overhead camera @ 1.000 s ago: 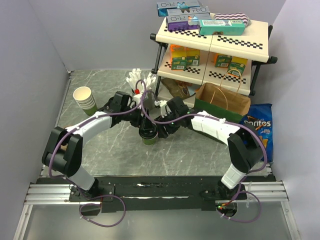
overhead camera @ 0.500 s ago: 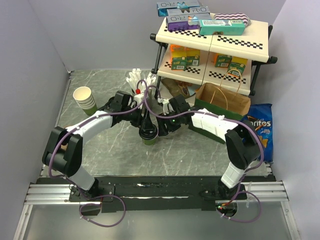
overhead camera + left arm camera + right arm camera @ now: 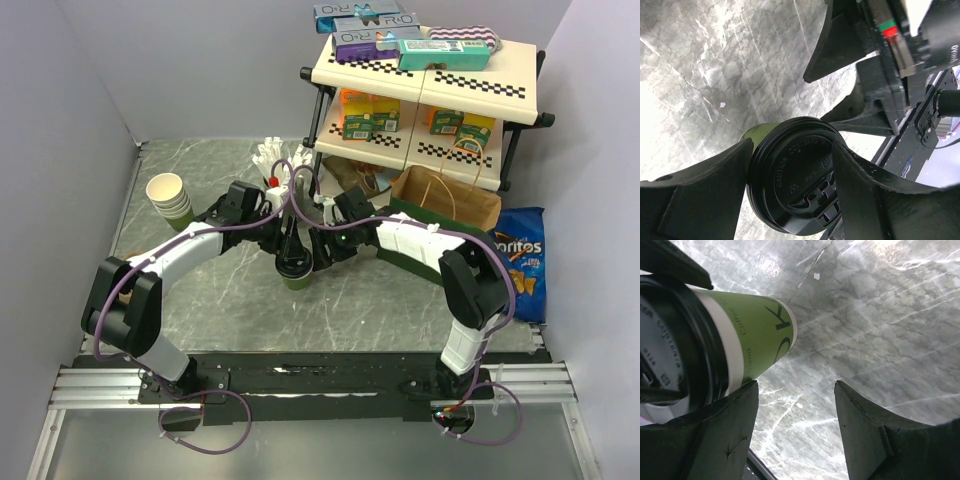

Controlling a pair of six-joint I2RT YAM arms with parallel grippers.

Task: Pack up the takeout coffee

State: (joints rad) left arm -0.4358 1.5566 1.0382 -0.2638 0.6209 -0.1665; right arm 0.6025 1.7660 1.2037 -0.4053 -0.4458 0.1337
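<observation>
Green takeout coffee (image 3: pixel 297 272) stands upright mid desk (image 3: pixel 230 310); left claw (image 3: pixel 792 150) pinches its black lid (image 3: pixel 795 190), right claw (image 3: pixel 796 387) spread, empty. Lift straight, stay level, toward the paper bag (image 3: pixel 450 205) at two o'clock.

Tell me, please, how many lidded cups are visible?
1: the takeout coffee, at centre, held by the left gripper. The cream cup, far left, is lidless. Others may be hidden.
</observation>
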